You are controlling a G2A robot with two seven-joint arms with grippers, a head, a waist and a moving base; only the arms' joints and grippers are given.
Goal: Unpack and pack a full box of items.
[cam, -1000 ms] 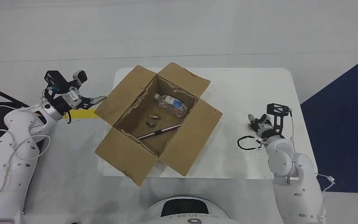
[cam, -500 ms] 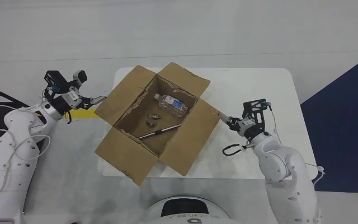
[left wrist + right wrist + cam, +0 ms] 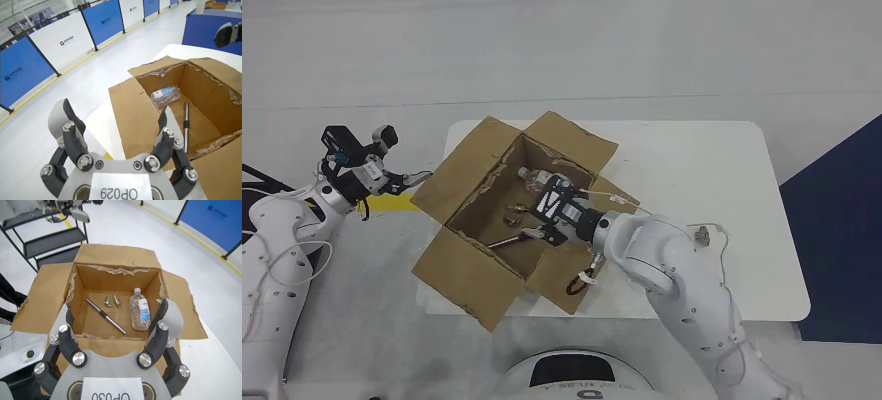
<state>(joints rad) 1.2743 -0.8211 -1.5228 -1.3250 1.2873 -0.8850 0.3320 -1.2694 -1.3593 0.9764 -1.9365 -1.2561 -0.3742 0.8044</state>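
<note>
Open cardboard box [image 3: 470,160] on the left half of the white worktop [image 3: 692,160], turned cornerwise, all four flaps splayed out, reaching past the left and near edges. Torn paper lining ragged along the rim. Lying flat on the box floor: a clear plastic bottle [image 3: 140,311] with a white cap, along the wall that faces the worktop's far right corner; a slim metal rod [image 3: 105,315] with a dark band at mid-length, towards the near edge; between them, and apart from both, what look like two small metal fittings [image 3: 107,302] just beside each other, too small to name for sure. Right gripper [image 3: 116,305] poised above the box opening, on the side towards the middle of the worktop, fingers [image 3: 161,311] spread wide with nothing between them. Left gripper [image 3: 115,106] out beyond the worktop's left edge, just beside the box's left flap, fingers [image 3: 73,115] likewise apart and bare.
</note>
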